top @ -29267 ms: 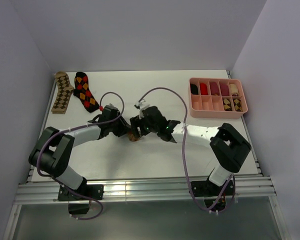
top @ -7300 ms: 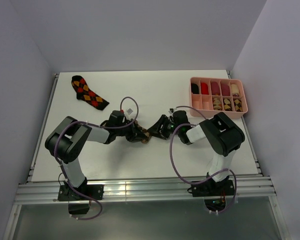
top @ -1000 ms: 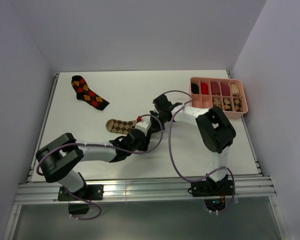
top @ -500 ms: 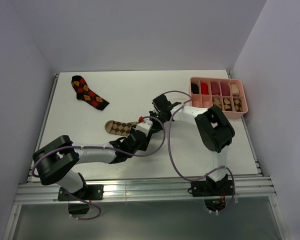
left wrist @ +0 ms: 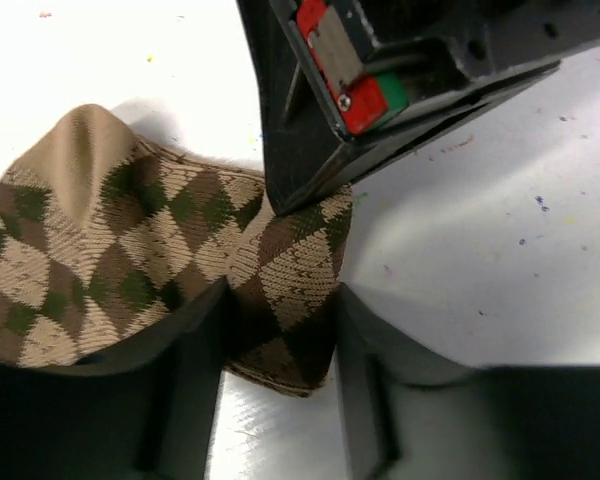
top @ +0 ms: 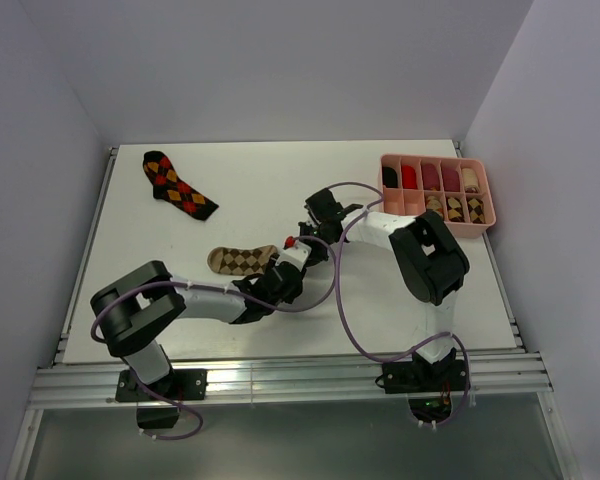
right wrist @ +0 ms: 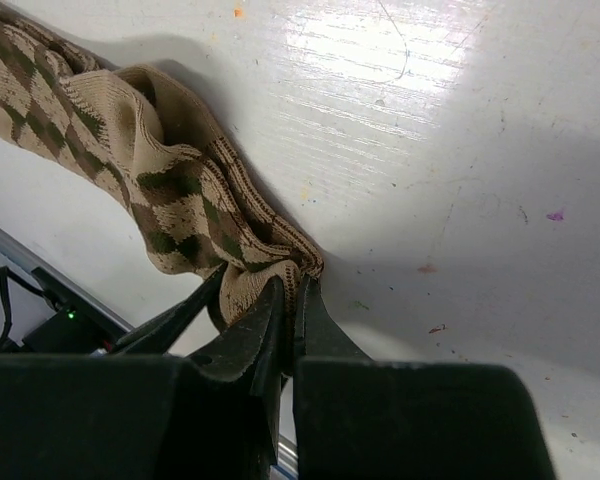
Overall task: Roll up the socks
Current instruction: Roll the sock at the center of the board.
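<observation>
A tan-brown-cream argyle sock [top: 238,261] lies flat mid-table. In the left wrist view its cuff end [left wrist: 290,290] fills the gap of my left gripper [left wrist: 280,305], whose fingers press it from both sides. My right gripper [right wrist: 293,288] is shut on a fold of the same cuff edge [right wrist: 265,250]; it shows as the black wedge with a red and green part [left wrist: 365,90] just beyond the left fingers. Seen from above, the left gripper [top: 283,270] and right gripper [top: 304,241] meet at the sock's right end. A black-red-orange sock [top: 178,184] lies flat at the far left.
A pink divided tray [top: 436,218] stands at the far right, holding rolled plain socks in the back row and rolled argyle ones in front. Purple cables loop over both arms near the sock. The table's side rails run left and right.
My left gripper has widened slightly around the cuff end, and the left arm's elbow has swung rightward. The tan sock has slid slightly toward the near side. The right gripper has closed into a pinch.
</observation>
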You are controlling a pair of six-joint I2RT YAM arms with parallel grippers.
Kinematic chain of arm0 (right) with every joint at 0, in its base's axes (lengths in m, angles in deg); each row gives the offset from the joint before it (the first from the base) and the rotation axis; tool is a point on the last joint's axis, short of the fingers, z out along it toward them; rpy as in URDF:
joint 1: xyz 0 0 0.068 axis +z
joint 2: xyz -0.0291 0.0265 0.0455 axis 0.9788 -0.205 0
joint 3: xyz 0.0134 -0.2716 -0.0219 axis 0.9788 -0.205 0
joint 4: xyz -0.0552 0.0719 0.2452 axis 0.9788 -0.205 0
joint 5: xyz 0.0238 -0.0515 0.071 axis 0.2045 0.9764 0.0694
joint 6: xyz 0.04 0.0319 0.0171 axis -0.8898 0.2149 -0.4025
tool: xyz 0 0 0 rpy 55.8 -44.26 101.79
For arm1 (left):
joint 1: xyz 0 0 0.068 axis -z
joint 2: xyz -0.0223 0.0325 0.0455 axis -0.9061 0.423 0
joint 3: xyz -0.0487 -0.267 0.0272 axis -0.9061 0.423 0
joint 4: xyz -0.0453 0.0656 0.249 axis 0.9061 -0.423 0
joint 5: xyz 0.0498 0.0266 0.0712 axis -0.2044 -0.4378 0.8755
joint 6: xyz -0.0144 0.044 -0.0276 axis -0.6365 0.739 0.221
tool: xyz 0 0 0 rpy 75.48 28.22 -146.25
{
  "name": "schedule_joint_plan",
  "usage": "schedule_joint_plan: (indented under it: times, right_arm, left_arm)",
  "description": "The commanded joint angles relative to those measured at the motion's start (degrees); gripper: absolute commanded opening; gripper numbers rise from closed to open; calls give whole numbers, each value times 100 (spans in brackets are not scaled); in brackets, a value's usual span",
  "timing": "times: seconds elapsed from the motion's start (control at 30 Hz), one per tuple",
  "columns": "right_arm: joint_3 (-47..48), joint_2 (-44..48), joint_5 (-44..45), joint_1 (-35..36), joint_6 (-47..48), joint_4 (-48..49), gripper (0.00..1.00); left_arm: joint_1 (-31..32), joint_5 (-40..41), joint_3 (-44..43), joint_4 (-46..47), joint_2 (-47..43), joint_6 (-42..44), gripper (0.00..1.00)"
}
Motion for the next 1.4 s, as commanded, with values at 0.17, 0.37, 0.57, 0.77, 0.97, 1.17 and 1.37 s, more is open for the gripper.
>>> schedule_joint_plan:
  times: [0.17,0.37,0.57,0.77,0.97,1.17,1.37]
  right_arm:
    - [-4,309,-194,1,-354,269,11]
    - [-715,1275,-46,-192,-960,1551,49]
    - [-1541,1996,289,-289,-1277,2616,66]
    - [-2077,1892,26,-263,-1436,3171,66]
    - [-2516,1698,-36,-8,-1646,3795,69]
    - [-2728,1233,-186,124,-1998,4314,69]
    - [-2807,811,-256,194,-2068,4516,68]
  left_arm:
    - [28,-489,68,-527,265,-481,11]
    - [-322,-1112,357,-404,-411,-937,4]
    - [-1226,-2570,972,174,-1070,-1754,5]
    - [-1948,-3976,1281,772,-1001,-2396,5]
    - [-2353,-4602,1421,1108,-737,-2854,7]
    - [-2590,-4954,1474,1407,-368,-3117,8]
    - [-2643,-5069,1457,1494,-166,-3161,7]
